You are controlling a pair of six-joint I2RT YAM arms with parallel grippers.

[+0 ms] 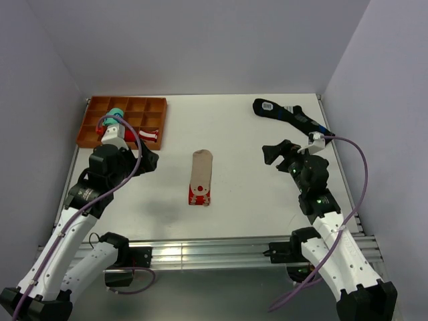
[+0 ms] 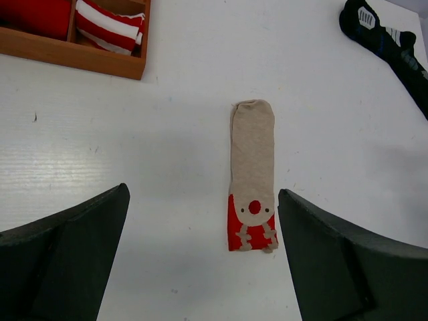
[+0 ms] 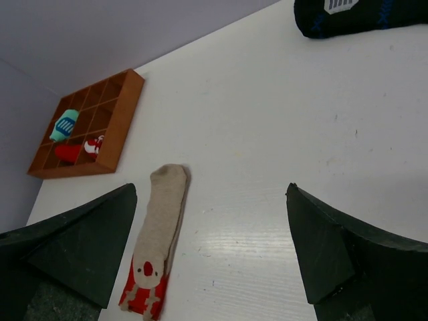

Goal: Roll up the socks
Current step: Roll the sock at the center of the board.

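Note:
The socks [image 1: 200, 176] lie flat and stretched out in the middle of the white table, beige toe end toward the back, red end with a small reindeer face toward me. The left wrist view shows the socks [image 2: 253, 170] between and beyond the wide-open jaws. In the right wrist view the socks [image 3: 156, 237] lie low and to the left. My left gripper [image 1: 148, 160] hangs open to the left of them, empty. My right gripper [image 1: 275, 152] hangs open well to their right, empty too. Neither gripper touches the socks.
An orange compartment tray [image 1: 137, 105] sits at the back left, holding a teal roll [image 1: 115, 114] and a red-and-white roll [image 1: 148, 136]. A long black sock [image 1: 287, 115] with blue and white marks lies at the back right, close behind my right arm.

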